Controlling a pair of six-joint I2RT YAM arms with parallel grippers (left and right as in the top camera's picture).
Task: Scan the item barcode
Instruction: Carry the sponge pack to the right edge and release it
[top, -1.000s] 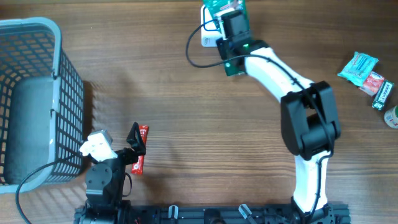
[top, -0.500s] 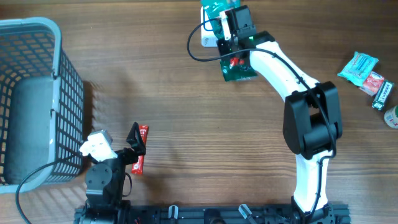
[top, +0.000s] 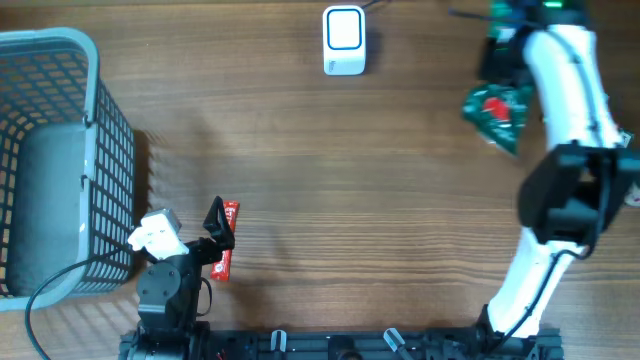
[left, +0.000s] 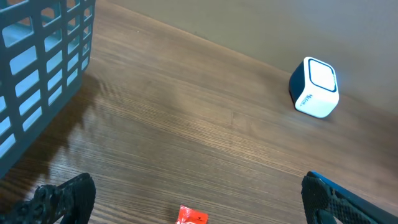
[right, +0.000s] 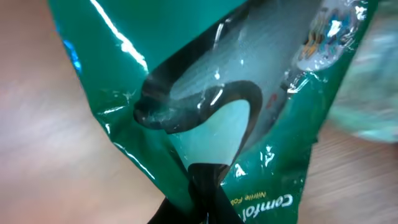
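My right gripper (top: 498, 62) is shut on a shiny green packet (top: 497, 114), which hangs above the table's far right; in the right wrist view the packet (right: 211, 93) fills the frame, pinched at its lower edge by my gripper (right: 205, 190). The white barcode scanner (top: 343, 40) stands at the back centre, well left of the packet, and shows in the left wrist view as the scanner (left: 314, 87). My left gripper (top: 215, 238) rests open near the front left with a small red packet (top: 228, 250) lying beside it; the red packet (left: 191, 216) is on the table, lower than the wide-apart fingers of my left gripper (left: 198, 200).
A grey plastic basket (top: 60, 150) stands at the left edge, seen close on the left as the basket (left: 43, 62) in the left wrist view. The right arm's white links (top: 565, 90) run down the right side.
The right arm has swung from above the scanner far to the right, carrying the green packet. The left arm and red packet have not moved.
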